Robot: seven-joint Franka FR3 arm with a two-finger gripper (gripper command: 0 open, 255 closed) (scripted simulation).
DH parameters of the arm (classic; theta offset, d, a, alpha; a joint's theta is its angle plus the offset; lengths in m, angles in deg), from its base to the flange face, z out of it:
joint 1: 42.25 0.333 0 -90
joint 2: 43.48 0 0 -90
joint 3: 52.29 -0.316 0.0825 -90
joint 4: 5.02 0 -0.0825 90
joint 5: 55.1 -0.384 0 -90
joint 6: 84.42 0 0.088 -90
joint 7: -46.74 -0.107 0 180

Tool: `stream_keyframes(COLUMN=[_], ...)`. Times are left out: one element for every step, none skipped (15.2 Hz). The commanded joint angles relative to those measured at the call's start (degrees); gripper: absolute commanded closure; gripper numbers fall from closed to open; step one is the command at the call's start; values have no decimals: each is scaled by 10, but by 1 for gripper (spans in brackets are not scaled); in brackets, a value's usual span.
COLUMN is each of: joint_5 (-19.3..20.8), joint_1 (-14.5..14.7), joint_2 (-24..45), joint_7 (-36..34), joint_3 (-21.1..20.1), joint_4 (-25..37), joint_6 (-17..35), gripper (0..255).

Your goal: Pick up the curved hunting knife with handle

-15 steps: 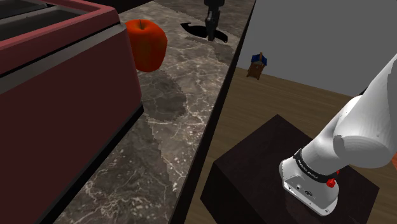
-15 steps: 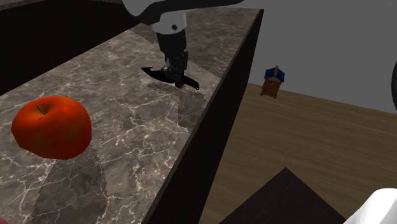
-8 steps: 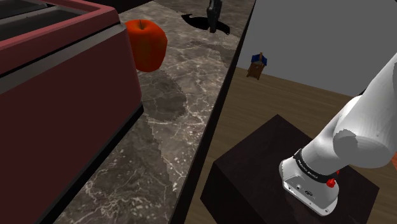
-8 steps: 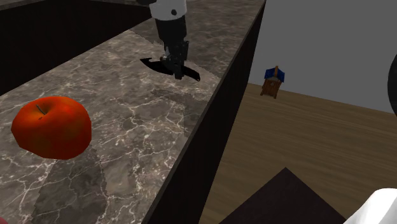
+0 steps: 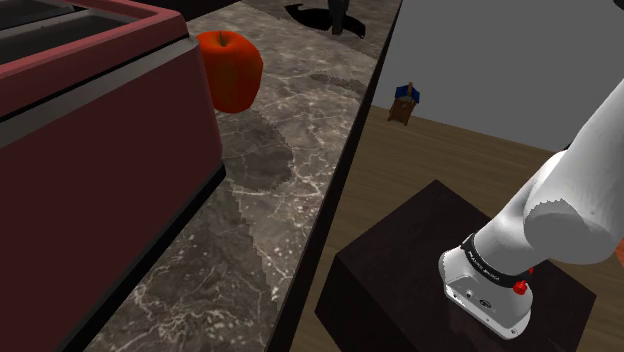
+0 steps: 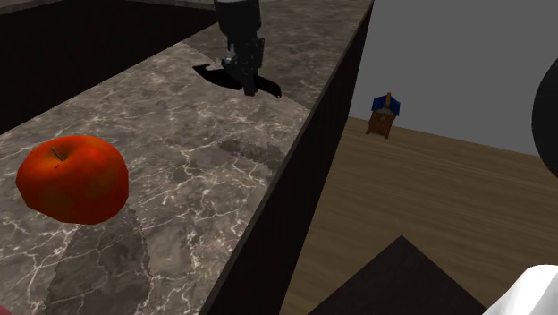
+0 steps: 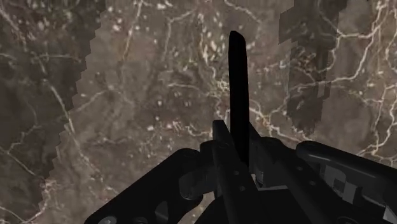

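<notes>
The grey marble counter and the dark red box have not moved, and the red apple sits where it was. The black gripper has gone up, away from the counter, and the black knife has gone up with it. The jaws pinch the knife near its middle (in the wrist view a thin part of it sticks out past them). It hangs in the air, its shadow on the stone below. The pick-up looks almost done.
</notes>
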Motion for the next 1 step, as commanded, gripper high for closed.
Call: stream_keyframes(joint_5=[0], joint_1=[0], joint_2=[2], joint_7=[0], joint_3=[0], joint_4=[8], joint_6=[-7], gripper=[255])
